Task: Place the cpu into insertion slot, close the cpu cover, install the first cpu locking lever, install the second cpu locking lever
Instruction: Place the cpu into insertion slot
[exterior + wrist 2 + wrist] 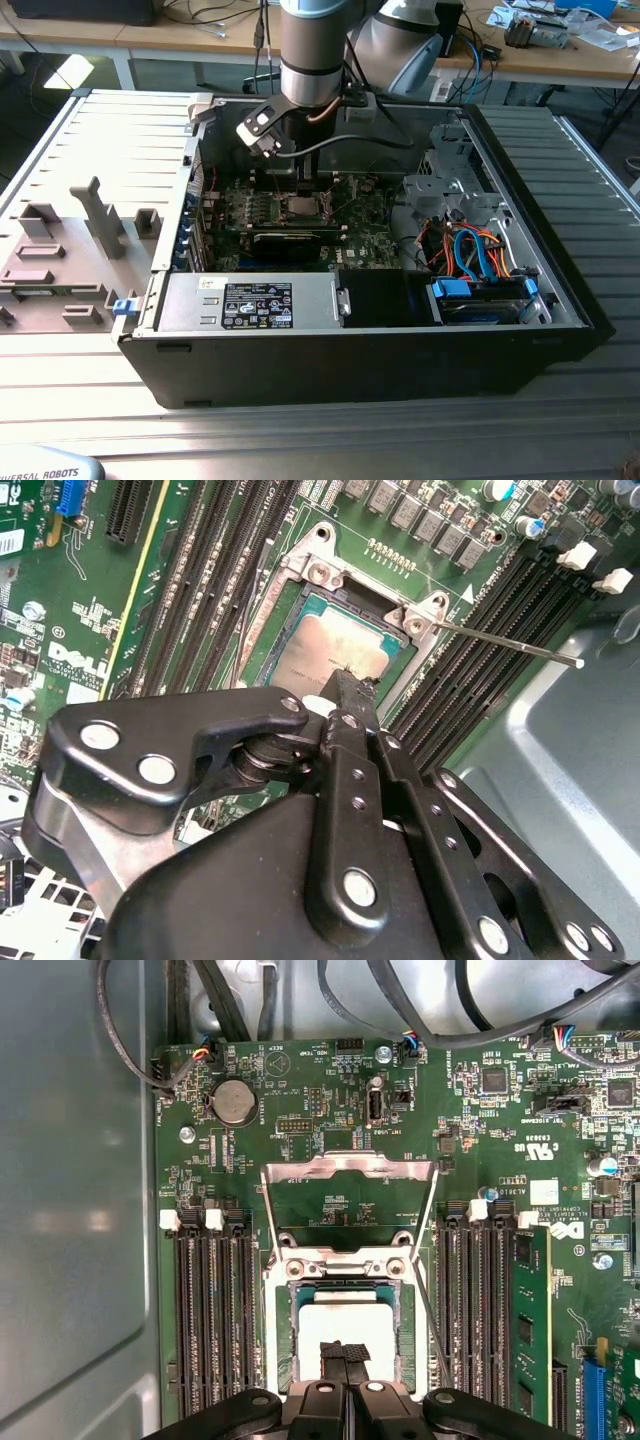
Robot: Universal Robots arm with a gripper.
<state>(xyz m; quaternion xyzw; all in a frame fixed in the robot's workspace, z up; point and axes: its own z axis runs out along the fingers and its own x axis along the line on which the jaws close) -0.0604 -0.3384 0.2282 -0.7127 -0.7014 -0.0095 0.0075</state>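
Light, stiff, fragile cpu (345,1322) lying in insertion slot (340,1260); probably safest taken by opposite edges. Over it, end effector (345,1352) with tips together; cpu cover (347,1166) hinged open.

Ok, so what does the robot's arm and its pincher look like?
The arm is a fat, shiny grey tube with a light blue ring on top. A little black-and-white box hangs off its side. The gripper is black metal bars joined by round silver rivets.
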